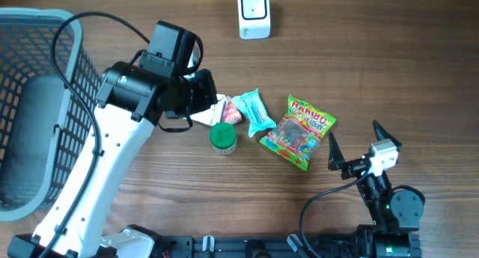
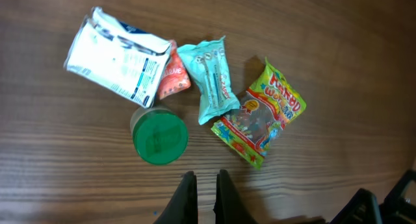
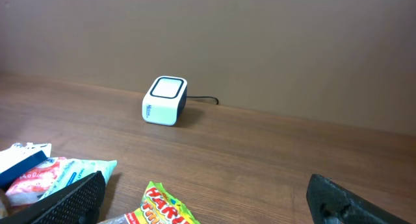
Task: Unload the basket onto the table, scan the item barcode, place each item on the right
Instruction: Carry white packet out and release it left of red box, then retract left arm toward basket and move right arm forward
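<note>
Five small goods lie bunched mid-frame on the tabletop (image 1: 404, 56). Any of them could be the item to scan, and none is lifted yet.

At the far left of the overhead view a grey mesh basket (image 1: 37, 17) is cut off by the frame edge. Next comes the left arm, whose wrist covers part of the bunch from above. The left end effector (image 2: 205, 176) shows at the bottom of its wrist view, fingers drawn together on nothing, over bare wood below the green-lidded jar (image 2: 159, 136).

Upper left of the jar lies a white packet (image 2: 117, 58), printed face up, with a red sachet (image 2: 172, 76) tucked against its right edge. Then come a teal wrapper (image 2: 211, 78) and, right beside it, a gummy bag (image 2: 260, 113).

I judge the four packets to be light, soft and crinkly, with slick film. As they lie flat, a pinch on a crimped end seam should hold better than one on the face. The jar looks stiff and round (probably the easiest grasp), best taken across the lid or body.

The scanner (image 1: 254, 13) sits at top centre, well apart from the goods. At lower right the right end effector (image 1: 353, 137) stands spread wide and empty.

No barcode is plain. The white packet's fine print may include one, but it is too small to tell. All undersides are hidden, the lid hides the jar's body, and the right wrist view crops the goods at its lower left.
</note>
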You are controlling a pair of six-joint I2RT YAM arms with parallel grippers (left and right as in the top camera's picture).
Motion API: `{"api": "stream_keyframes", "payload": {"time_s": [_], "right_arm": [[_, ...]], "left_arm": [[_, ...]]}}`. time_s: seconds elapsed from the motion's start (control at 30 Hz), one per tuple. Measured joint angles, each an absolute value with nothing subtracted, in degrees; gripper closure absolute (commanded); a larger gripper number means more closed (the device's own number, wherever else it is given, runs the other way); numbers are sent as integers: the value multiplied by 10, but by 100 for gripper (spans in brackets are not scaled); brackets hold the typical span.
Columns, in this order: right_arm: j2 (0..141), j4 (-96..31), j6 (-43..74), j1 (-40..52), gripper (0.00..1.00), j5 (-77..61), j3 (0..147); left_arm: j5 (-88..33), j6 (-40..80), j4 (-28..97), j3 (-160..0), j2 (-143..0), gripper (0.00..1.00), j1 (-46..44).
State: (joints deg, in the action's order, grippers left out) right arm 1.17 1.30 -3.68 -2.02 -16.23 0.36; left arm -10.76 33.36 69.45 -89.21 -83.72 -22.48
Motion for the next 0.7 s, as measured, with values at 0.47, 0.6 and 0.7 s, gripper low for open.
{"api": "stream_keyframes", "payload": {"time_s": [0.47, 0.6, 0.7], "right_arm": [[12, 13, -37, -20, 0, -162, 4], [12, 13, -37, -20, 0, -162, 4], [12, 13, -13, -20, 0, -166, 4]], "left_arm": [[-53, 410, 648, -892, -837, 96, -225], [-36, 422, 602, -892, -837, 96, -225], [-32, 424, 599, -892, -837, 96, -225]]}}
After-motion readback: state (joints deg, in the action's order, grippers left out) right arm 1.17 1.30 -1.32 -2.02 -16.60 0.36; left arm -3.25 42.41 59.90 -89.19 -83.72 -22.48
